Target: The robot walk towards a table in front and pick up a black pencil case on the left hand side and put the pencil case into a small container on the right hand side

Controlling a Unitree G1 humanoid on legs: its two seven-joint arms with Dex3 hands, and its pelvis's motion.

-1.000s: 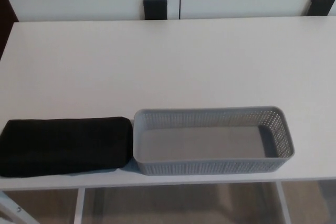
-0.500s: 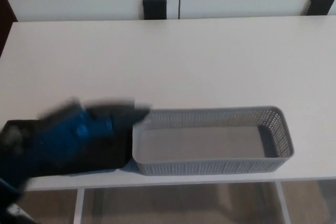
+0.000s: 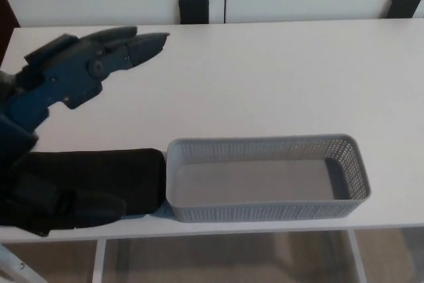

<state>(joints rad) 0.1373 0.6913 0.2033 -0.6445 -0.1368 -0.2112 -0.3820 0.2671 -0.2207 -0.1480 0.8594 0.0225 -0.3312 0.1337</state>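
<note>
**A soft black case waits to be picked up**

The left hand is up above the tabletop, on the left side. Its fingers are stretched out and a little apart, and it holds nothing. A dark part of the arm sits low at the left edge, over the end of the case. The right hand does not show.

The black pencil case lies flat at the front left of the tabletop. It looks long, low and dark, like cloth, with soft round corners. It is probably light and squashy, so it may bend or sag when lifted. A good place to hold it seems to be across the middle, thumb on one long side and fingers on the other.

Its right end touches the gray basket, or is just beside it. The basket has little holes in its walls and is empty.
</note>
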